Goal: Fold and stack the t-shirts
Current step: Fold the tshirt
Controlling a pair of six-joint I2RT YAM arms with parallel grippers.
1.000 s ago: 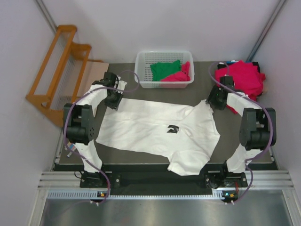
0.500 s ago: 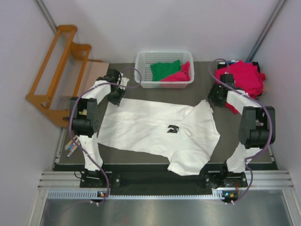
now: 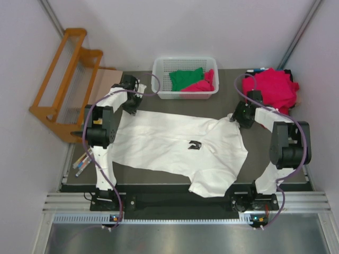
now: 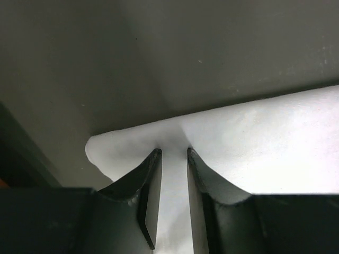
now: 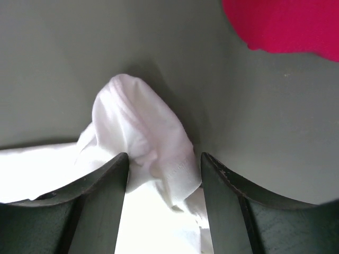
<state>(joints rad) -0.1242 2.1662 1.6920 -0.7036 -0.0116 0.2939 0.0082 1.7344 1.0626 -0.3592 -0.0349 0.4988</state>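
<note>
A large white t-shirt (image 3: 175, 140) with a small black chest print lies spread on the dark table. My left gripper (image 3: 130, 104) is at its far left corner. In the left wrist view the narrow jaws (image 4: 172, 151) are slightly open over the white cloth (image 4: 265, 137). My right gripper (image 3: 238, 115) is at the far right sleeve. There the wider jaws (image 5: 164, 156) are open around a humped bunch of white cloth (image 5: 143, 121) that fills the gap. A pile of crimson-pink t-shirts (image 3: 270, 90) lies at the far right corner, also in the right wrist view (image 5: 286, 24).
A white lattice basket (image 3: 185, 61) at the back centre holds a green t-shirt (image 3: 185, 78) and a crimson-pink one (image 3: 202, 84). An orange wooden rack (image 3: 63, 79) stands off the table's left. Some pens (image 3: 82, 164) lie at the left edge.
The left arm's elbow has swung in toward the table and its gripper has moved a little farther back. The right gripper has shifted only slightly.
</note>
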